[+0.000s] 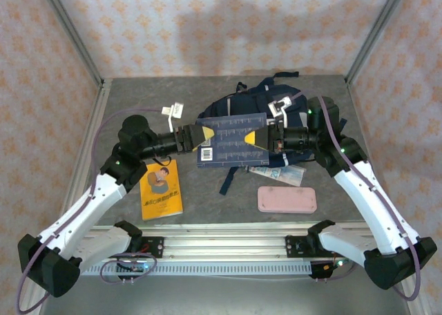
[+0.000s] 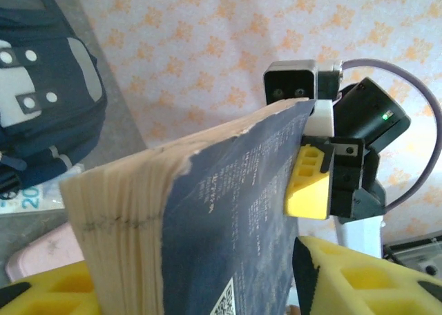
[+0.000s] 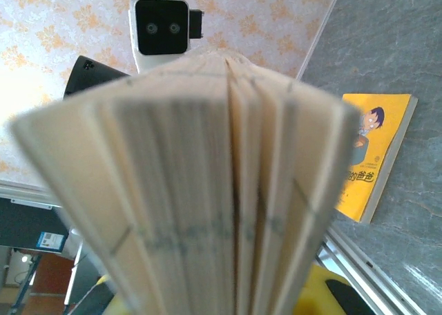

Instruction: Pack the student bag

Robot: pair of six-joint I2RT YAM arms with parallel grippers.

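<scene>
- One bag (image 1: 231,106) lies at the desk's (image 1: 138,108) back middle.
- Just in front, a book (image 1: 231,148) spans between both arms.
- The right hand (image 1: 266,139) is clamped tight on one end.
- The left hand (image 1: 202,137) straddles the other end, can't tell if it's gripping.

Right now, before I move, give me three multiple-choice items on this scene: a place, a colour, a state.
1. The yellow book lies: A on the table, left side; B in a drawer; C in a claw.
2. The flat case is: A green; B pink; C black.
3. The right claw is: A open and empty; B shut on the navy book; C touching the case.
Answers: A, it lies flat on the table; B, its lid is pink; B, its yellow finger presses the book's cover.
</scene>
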